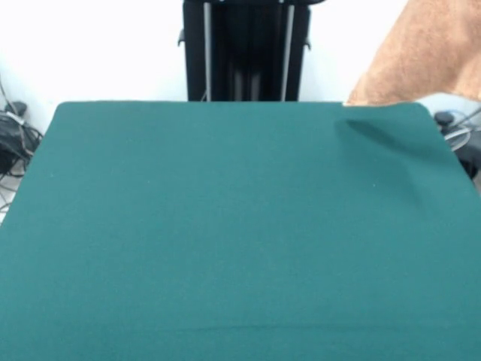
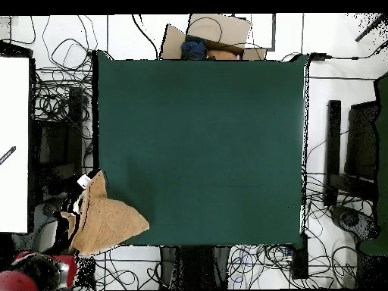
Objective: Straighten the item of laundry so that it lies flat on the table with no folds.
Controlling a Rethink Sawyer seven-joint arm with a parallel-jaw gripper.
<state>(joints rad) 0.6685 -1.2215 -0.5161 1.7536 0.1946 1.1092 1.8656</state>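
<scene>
The item of laundry (image 1: 428, 53), an orange-tan terry towel, hangs crumpled in the air over the far right corner of the table (image 1: 225, 226) and casts a shadow on the green top. In the overhead view the towel (image 2: 106, 220) is bunched at the bottom left corner of the table (image 2: 204, 151), partly over the edge. A white tag (image 2: 83, 182) sticks out at its upper end. A red part of the arm (image 2: 34, 273) shows at the bottom left. Only the overhead view shows the gripper.
Tangled cables (image 2: 64, 98) lie on the floor around the table. A cardboard box (image 2: 216, 34) with a blue thing sits beyond the top edge, a white board (image 2: 14, 144) stands at the left, and dark equipment (image 2: 356, 151) at the right.
</scene>
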